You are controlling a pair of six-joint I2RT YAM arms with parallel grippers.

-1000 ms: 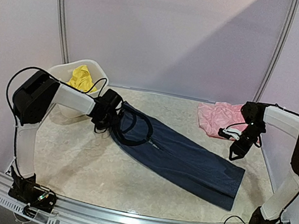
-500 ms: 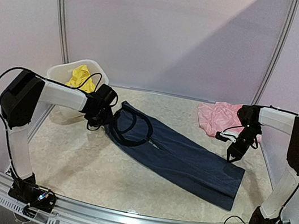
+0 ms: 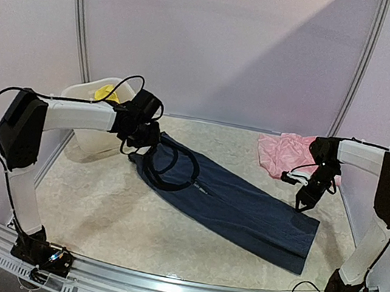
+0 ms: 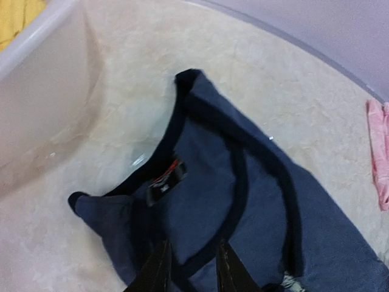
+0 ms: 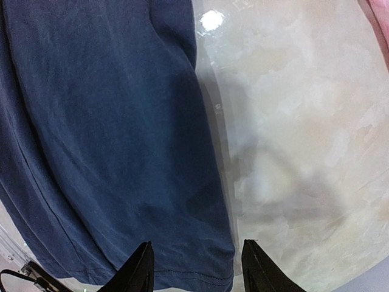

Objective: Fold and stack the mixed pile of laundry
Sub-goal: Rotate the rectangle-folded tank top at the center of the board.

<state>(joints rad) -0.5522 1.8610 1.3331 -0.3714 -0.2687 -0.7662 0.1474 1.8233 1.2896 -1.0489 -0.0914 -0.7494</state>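
The navy sleeveless top (image 3: 237,206) lies flat, running diagonally across the table. Its neckline and label show in the left wrist view (image 4: 206,194). My left gripper (image 3: 144,139) hovers over the neckline end, jaws apart and empty (image 4: 191,274). My right gripper (image 3: 300,203) is open and empty (image 5: 194,267) just above the top's hem corner (image 5: 109,121). The pink ruffled piece (image 3: 284,152) lies bunched at the far right, beyond the right gripper. The yellow piece (image 3: 105,92) sits in the tub.
The white plastic tub (image 3: 94,145) stands at the far left, close behind my left arm, and its wall fills the upper left of the left wrist view (image 4: 42,91). The back wall and its metal frame bound the table.
My left gripper has risen, staying over the top's neckline end. My right gripper shifted slightly and then stayed. The top's near shoulder has been pulled out to the left; the rest has not moved.
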